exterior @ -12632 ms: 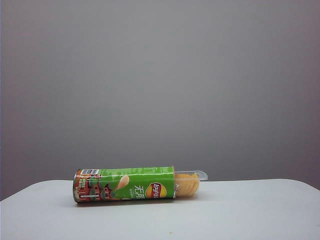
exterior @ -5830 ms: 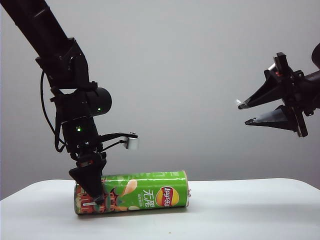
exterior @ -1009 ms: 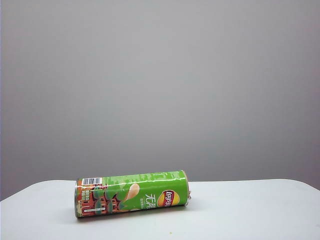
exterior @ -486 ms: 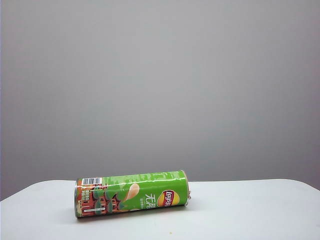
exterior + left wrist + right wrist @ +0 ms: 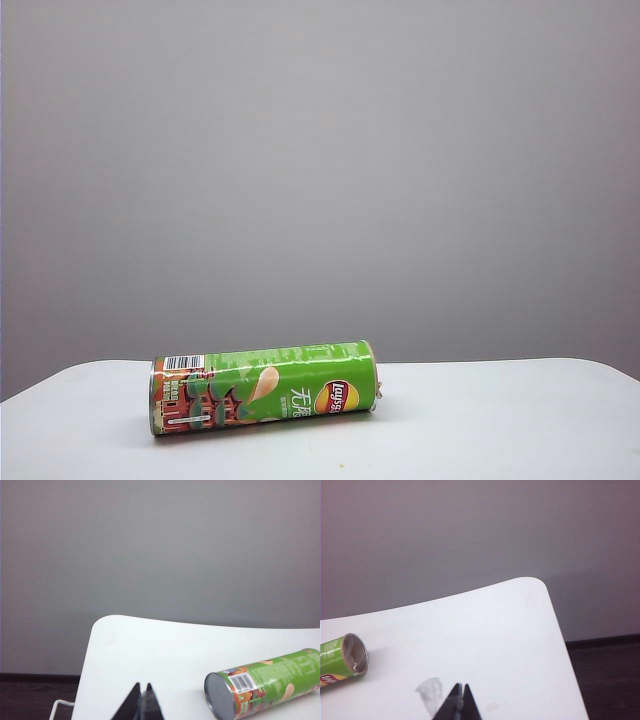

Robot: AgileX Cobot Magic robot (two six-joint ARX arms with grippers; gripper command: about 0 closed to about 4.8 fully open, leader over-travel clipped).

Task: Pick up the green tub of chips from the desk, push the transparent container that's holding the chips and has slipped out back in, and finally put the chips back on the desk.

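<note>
The green tub of chips (image 5: 265, 387) lies on its side on the white desk (image 5: 500, 420), left of the middle, with its open mouth to the right. No transparent container or chips stick out of the mouth (image 5: 356, 655); both are hidden. In the left wrist view my left gripper (image 5: 142, 685) is shut and empty, well back from the tub's metal end (image 5: 220, 702). The right gripper (image 5: 461, 685) is also shut and empty, away from the tub (image 5: 337, 664). Neither arm shows in the exterior view.
A small clear scrap (image 5: 431, 692) lies on the desk (image 5: 495, 630) close to the right gripper's tips. The desk's rounded corner (image 5: 102, 625) and a white wire rail (image 5: 57, 706) show beside dark floor. A grey wall stands behind.
The container that stuck out of the tub earlier is back inside, and both arms have left the exterior view. Over the last second the tub has not moved.
</note>
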